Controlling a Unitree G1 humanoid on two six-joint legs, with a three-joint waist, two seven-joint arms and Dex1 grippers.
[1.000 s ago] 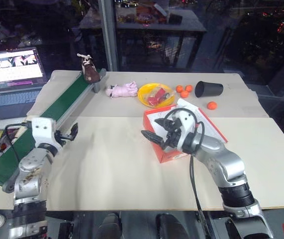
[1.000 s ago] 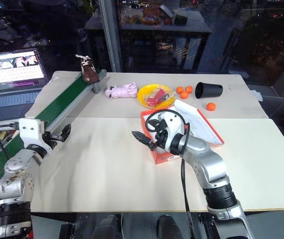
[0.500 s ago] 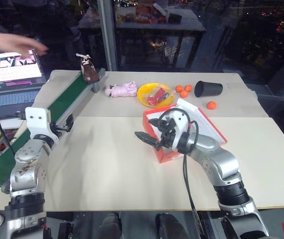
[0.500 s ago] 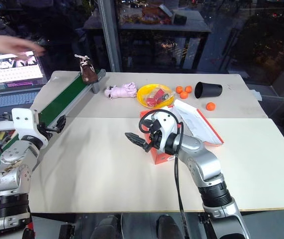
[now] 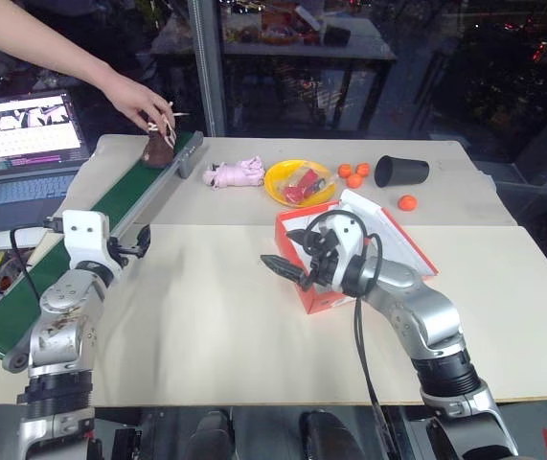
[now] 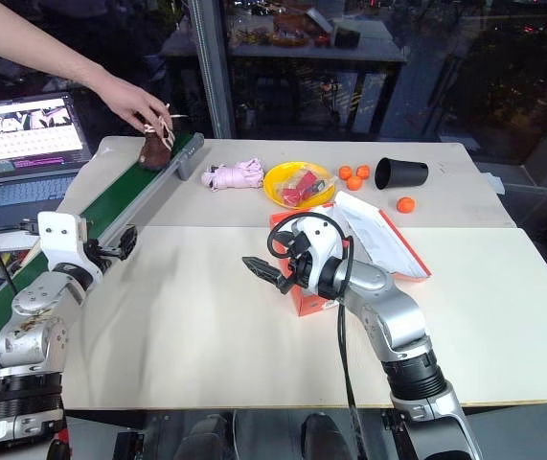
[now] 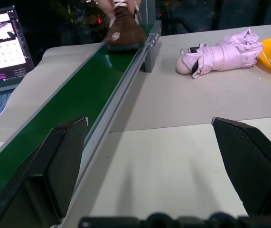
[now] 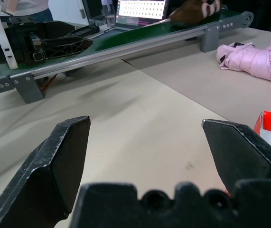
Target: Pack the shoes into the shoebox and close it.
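One small dark brown shoe with cream laces (image 5: 158,150) sits at the far end of the green conveyor belt (image 5: 129,196), a person's hand (image 5: 142,100) touching its laces. One red-orange cardboard shoebox (image 5: 323,284) lies on the pale bench (image 5: 216,316), its lid (image 5: 388,235) open; the right claw (image 5: 284,268) hovers just beside it, jaws wide, empty. Left claw (image 5: 138,241) hangs beside the belt, jaws spread, empty. Also: one pink folded umbrella (image 5: 236,173), one yellow bowl (image 5: 299,182), four orange balls (image 5: 354,175), one black cup (image 5: 401,171), one laptop (image 5: 22,144).
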